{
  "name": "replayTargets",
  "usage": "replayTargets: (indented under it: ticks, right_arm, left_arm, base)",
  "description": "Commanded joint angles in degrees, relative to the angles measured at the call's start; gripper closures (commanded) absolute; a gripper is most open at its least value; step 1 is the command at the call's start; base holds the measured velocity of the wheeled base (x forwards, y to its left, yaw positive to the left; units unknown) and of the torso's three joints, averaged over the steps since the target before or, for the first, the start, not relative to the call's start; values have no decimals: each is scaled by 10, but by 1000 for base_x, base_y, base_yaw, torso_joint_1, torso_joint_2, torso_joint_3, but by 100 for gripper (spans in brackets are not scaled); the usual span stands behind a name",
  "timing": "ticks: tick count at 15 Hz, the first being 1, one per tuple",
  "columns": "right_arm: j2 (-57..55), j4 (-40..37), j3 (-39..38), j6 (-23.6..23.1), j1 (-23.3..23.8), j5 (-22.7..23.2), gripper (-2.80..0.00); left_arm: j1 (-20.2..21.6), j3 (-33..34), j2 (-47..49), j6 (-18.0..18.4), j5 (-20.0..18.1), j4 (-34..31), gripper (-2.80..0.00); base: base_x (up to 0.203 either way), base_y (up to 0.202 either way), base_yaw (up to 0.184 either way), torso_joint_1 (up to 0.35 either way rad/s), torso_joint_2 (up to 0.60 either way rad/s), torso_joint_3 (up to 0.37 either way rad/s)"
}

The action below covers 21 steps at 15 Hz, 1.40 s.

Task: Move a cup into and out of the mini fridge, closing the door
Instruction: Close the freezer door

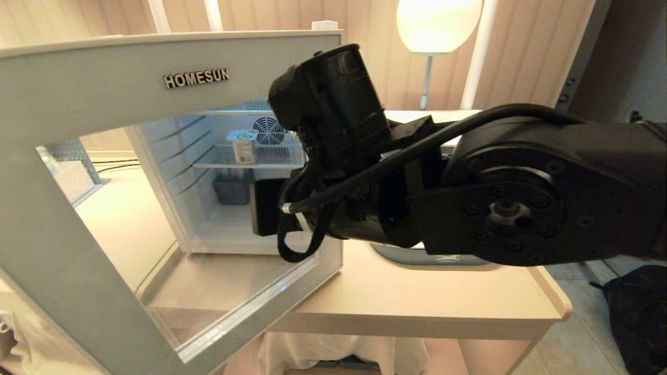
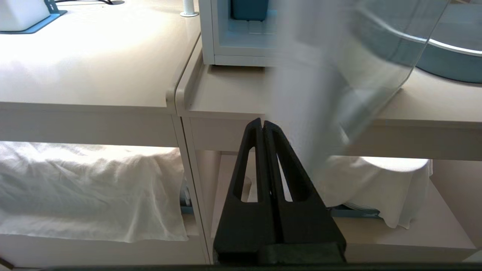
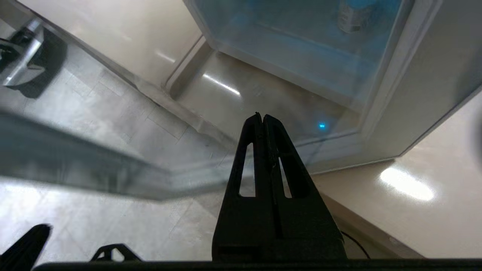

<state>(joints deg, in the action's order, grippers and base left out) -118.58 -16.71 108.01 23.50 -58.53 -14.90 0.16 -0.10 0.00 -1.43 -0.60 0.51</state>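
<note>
The mini fridge (image 1: 229, 246) stands on the table with its door (image 1: 104, 88) swung wide toward me, "HOMESUN" on the top rail. Through the door's glass I see a small white labelled cup (image 1: 243, 147) on the inner shelf, also the cup (image 3: 350, 15) in the right wrist view. My right arm (image 1: 521, 198) reaches across in front of the fridge opening. Its right gripper (image 3: 262, 116) is shut and empty, tips close to the door's glass pane (image 3: 263, 94). The left gripper (image 2: 263, 122) is shut and empty, parked low before the table edge, beside the blurred door (image 2: 312, 94).
A dark grey bin (image 1: 232, 188) sits on the fridge floor. A blue-grey round base (image 1: 417, 256) lies on the table (image 1: 417, 302) right of the fridge. A lamp (image 1: 437, 26) stands behind, a black bag (image 1: 635, 312) on the floor. White cloth (image 2: 86, 188) fills the lower shelf.
</note>
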Motion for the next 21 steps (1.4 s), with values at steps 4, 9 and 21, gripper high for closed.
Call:
replayTargets:
  ticks: [4,9,21]
  right_arm:
    - [-92,49,35,-87,-7,-26,0]
    - [-111,85,35,-125,-4,-29,0]
    - [42,91,-70,-86,43,-132,0]
  left_arm:
    - [0,0,1,-1,0,0,0]
    - [0,0,1,-1,0,0,0]
    - [0,0,1,-1,0,0,0]
  base:
    - [0,0,0,0,0,0]
    - [0,0,0,0,0,0]
    - [0,0,0,0,0,0]
